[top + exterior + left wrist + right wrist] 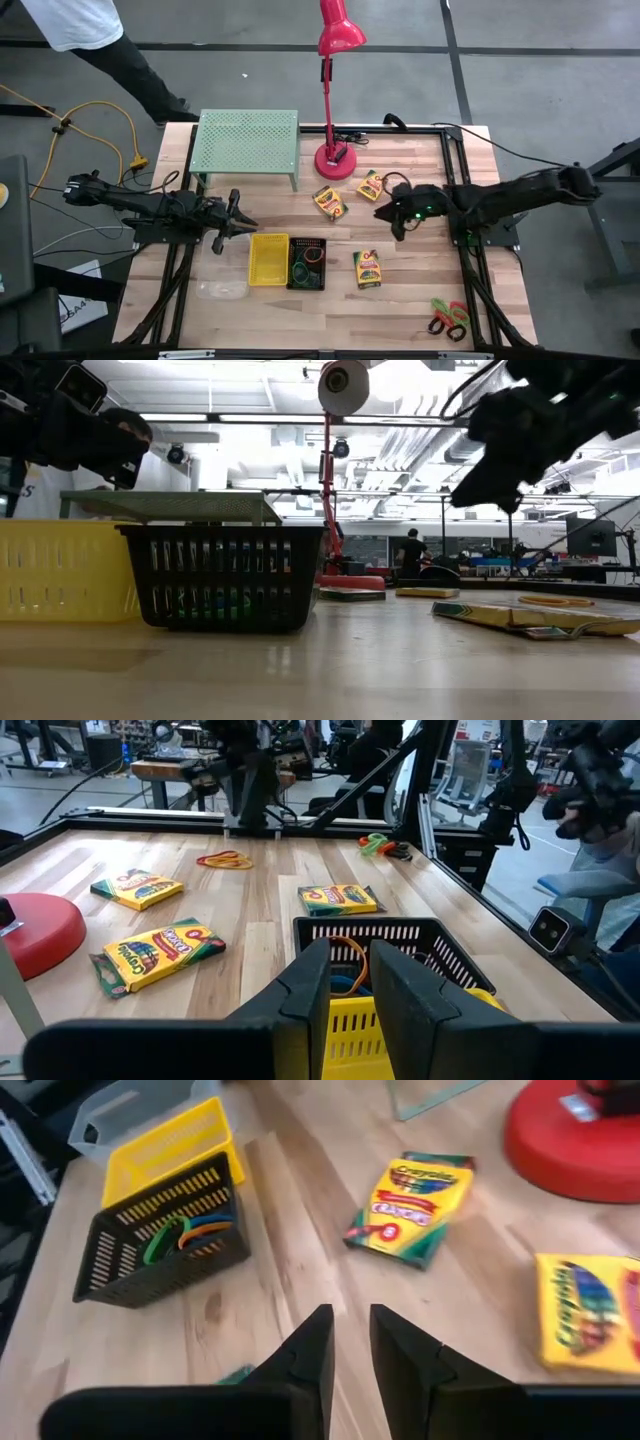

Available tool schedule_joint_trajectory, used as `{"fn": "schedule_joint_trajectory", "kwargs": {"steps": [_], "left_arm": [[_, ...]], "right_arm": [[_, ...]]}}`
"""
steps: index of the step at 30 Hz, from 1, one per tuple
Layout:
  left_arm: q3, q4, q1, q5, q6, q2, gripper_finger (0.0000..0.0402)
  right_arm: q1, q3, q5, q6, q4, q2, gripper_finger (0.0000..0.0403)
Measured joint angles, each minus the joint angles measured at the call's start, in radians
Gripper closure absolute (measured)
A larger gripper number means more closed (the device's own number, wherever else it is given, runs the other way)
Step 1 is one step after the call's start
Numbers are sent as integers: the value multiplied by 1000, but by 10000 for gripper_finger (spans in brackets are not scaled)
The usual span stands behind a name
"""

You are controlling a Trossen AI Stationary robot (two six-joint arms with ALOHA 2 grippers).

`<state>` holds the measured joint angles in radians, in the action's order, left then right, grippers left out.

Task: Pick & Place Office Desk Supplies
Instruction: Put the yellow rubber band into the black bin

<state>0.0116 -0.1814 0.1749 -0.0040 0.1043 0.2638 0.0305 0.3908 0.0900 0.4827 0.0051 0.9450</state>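
Three yellow crayon boxes lie flat on the table (329,203) (370,185) (367,269). The yellow bin (268,259) and the black mesh bin (306,263) stand side by side, and coloured loops (185,1235) lie in the mesh bin. The clear bin (222,290) sits left of them. An orange loop (398,183) rests on the wood. The scissors (450,318) lie near the right front corner. My left gripper (235,215) hovers left of the yellow bin, narrowly open and empty. My right gripper (385,212) hangs in the air between the crayon boxes, narrowly open and empty.
The red lamp's base (334,160) stands behind the crayon boxes. The light-green perforated rack (246,140) is on the far left of the table. A person (100,30) stands beyond the far left corner. A yellow cable (110,120) lies on the floor.
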Motion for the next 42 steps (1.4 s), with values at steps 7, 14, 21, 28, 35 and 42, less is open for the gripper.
{"fn": "schedule_joint_trajectory", "kwargs": {"steps": [7, 14, 21, 28, 35, 42], "left_arm": [[0, 0, 0, 0, 0, 0, 330], [0, 0, 0, 0, 0, 0, 330], [0, 0, 0, 0, 0, 0, 330], [0, 0, 0, 0, 0, 0, 330], [0, 0, 0, 0, 0, 0, 330], [0, 0, 0, 0, 0, 0, 330]], "right_arm": [[95, 0, 191, 150, -246, -125, 348], [124, 2, 250, 304, -359, -100, 348], [85, 175, 171, 332, -591, 8, 348], [46, 285, 132, 472, -847, 200, 348], [6, 287, 116, 515, -844, 346, 348], [-1, 287, 132, 520, -812, 424, 348]]}}
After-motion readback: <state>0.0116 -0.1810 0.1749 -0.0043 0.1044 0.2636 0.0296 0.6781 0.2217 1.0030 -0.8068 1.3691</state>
